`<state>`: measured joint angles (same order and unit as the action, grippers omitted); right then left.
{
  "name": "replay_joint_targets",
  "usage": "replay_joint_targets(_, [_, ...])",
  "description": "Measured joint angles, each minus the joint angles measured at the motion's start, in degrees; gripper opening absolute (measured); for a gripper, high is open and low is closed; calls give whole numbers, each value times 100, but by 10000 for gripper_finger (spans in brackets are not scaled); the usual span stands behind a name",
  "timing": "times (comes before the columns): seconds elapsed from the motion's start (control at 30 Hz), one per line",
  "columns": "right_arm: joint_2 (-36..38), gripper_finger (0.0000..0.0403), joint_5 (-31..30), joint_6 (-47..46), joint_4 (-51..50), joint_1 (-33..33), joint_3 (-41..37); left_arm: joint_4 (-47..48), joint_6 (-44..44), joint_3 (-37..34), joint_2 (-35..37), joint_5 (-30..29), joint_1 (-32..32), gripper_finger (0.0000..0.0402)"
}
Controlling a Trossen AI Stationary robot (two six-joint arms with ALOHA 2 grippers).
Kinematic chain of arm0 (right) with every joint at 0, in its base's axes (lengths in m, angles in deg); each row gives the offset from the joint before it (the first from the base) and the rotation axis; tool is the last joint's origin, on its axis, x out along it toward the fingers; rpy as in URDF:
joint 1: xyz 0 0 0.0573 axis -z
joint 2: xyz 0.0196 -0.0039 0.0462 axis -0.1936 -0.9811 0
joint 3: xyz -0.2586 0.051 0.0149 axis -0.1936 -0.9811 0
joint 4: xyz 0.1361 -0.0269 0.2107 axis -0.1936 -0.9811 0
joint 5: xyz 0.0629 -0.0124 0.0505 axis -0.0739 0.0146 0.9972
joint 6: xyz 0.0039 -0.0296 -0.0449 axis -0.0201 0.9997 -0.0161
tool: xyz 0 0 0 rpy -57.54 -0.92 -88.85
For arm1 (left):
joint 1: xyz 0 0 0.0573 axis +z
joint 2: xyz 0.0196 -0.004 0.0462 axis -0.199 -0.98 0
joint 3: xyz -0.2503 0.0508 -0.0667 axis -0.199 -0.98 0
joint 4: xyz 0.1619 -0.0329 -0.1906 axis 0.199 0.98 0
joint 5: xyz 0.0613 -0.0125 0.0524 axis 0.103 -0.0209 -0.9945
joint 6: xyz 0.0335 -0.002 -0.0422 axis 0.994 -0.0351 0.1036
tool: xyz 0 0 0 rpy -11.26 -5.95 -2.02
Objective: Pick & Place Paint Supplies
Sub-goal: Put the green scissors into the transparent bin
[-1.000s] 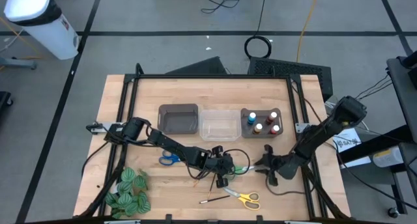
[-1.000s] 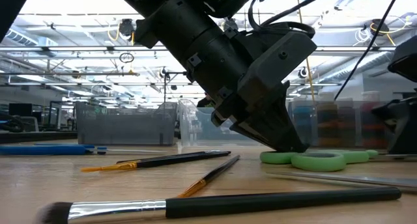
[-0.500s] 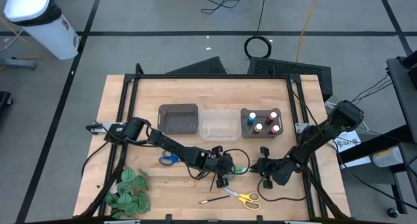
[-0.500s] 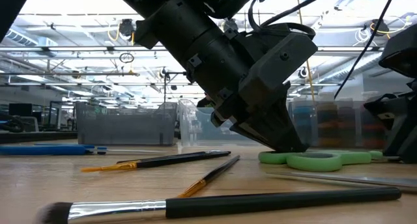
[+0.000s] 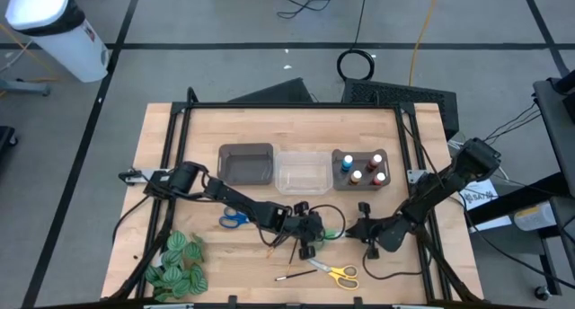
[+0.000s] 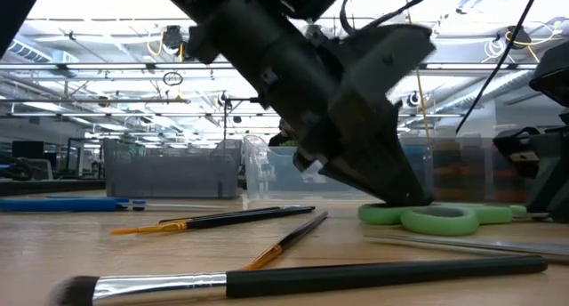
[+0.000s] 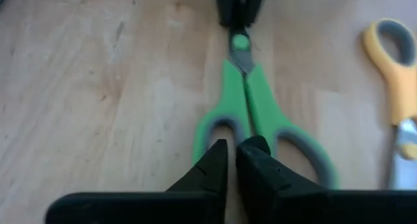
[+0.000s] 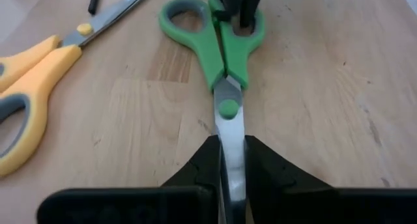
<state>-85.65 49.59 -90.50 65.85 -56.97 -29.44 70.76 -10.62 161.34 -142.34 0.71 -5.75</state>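
Observation:
The green-handled scissors point(image 5: 332, 231) lie flat on the table between my two grippers, also clear in the low view point(image 6: 436, 218). My left gripper point(image 7: 231, 160) is at their handle end, fingers nearly together. My right gripper point(image 8: 229, 160) is at their blade end, fingers close on either side of the blades. The yellow scissors point(image 5: 340, 273) and thin brushes point(image 5: 295, 275) lie nearer the table's near edge. The blue scissors point(image 5: 234, 220) lie to the left. Paint bottles point(image 5: 361, 168) stand in their tray. My left gripper pinches the green scissors where the two handle loops meet point(image 7: 242, 123), one finger point(image 7: 212, 162) in one loop and the other between the handles, slanting down from the table's left. The scissors stay flat on the wood. My right gripper pinches the closed blades point(image 8: 229, 129) between its fingers point(image 8: 207, 160), just behind the pivot, coming low from the table's right and along the blades.
A grey bin point(image 5: 245, 163) and a clear bin point(image 5: 301, 170) sit in a row with the bottle tray toward the far edge. A green leafy bunch point(image 5: 177, 264) lies at the near left corner. A large brush point(image 6: 293, 277) lies close to the low camera.
My right gripper has slid toward the table's left, up to the blade end of the green scissors. My left gripper has stayed at the handles and shows slight motion blur in the low view.

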Motion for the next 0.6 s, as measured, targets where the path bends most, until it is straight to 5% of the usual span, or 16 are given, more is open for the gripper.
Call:
replay_joint_targets(0.43, [10, 34, -232, 686, 776, -3, -3, 88, 453, -9, 1017, -55, -236, 37])
replay_joint_targets(0.6, [64, 34, -305, 1221, 668, 4, 413, 461, 923, -1, 1726, -958, -636, 19])
